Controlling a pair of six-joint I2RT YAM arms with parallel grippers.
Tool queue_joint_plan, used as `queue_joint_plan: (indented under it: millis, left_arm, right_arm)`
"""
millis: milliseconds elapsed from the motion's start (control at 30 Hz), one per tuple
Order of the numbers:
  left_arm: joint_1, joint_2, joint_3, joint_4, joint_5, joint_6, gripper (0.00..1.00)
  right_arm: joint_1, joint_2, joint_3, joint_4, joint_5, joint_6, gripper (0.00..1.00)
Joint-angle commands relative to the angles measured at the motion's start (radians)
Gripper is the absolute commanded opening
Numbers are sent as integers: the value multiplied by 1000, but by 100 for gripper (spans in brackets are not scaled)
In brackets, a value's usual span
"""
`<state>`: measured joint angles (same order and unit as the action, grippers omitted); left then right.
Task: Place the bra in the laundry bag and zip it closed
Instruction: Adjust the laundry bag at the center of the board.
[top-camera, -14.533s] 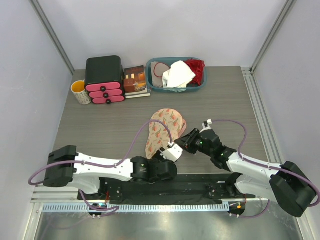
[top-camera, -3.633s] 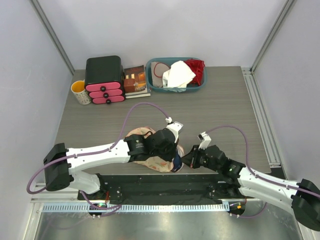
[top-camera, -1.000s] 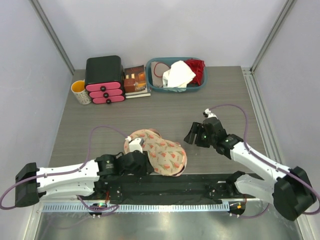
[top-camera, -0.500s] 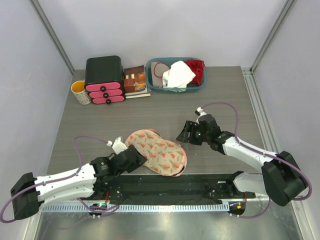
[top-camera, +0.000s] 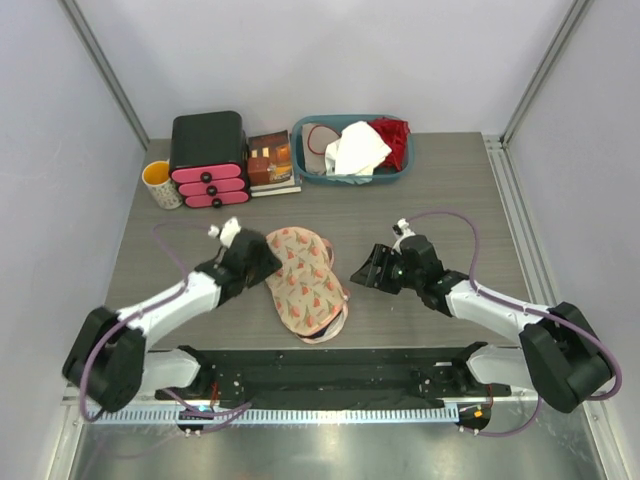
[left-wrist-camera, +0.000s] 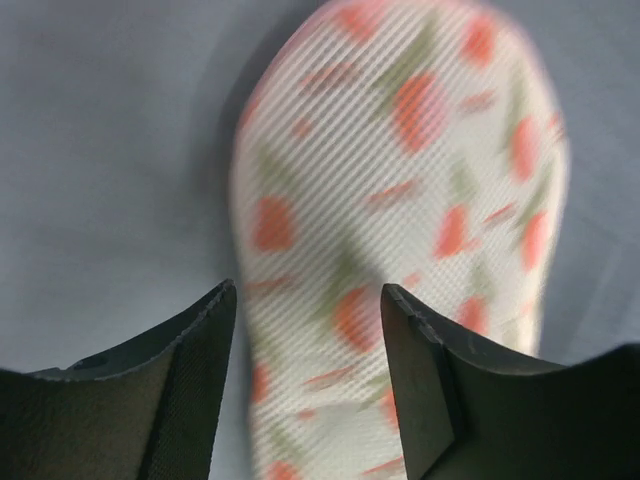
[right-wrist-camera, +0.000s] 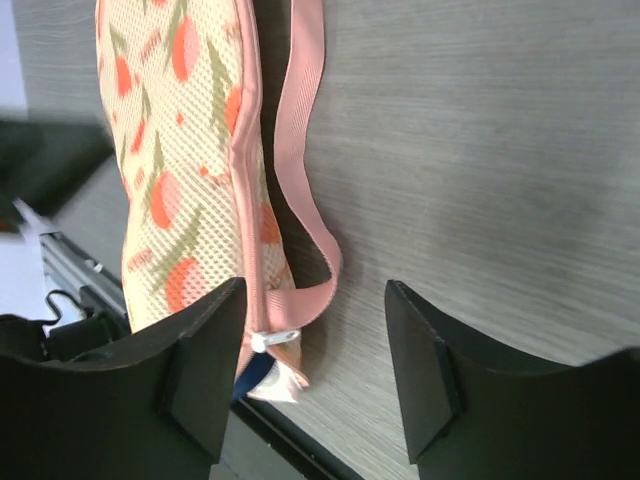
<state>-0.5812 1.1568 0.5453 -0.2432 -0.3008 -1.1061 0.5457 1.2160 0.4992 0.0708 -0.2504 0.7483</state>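
Both arms (top-camera: 170, 302) (top-camera: 492, 306) low, flanking laundry bag (top-camera: 300, 282)

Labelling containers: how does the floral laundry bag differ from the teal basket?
The laundry bag is cream with reddish print; the basket is teal. The laundry bag lies flat in the middle; the basket stands at the far edge, holding a white cloth. Both rest on the table.

The laundry bag (top-camera: 303, 283) lies on the table (top-camera: 440, 190).
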Motion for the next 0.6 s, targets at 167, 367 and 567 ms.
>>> queue_joint_plan:
  millis: [167, 367, 567]
  left_arm:
    - [28, 287, 340, 130, 16, 345, 59]
    - [-86, 78, 354, -48, -54, 404, 62]
    - [-230, -84, 245, -180, -46, 339, 63]
  right_arm:
    - [62, -19, -128, 175, -23, 97, 57]
    - [40, -56, -61, 100, 31, -2, 68]
    - [-9, 157, 134, 95, -117, -87, 79]
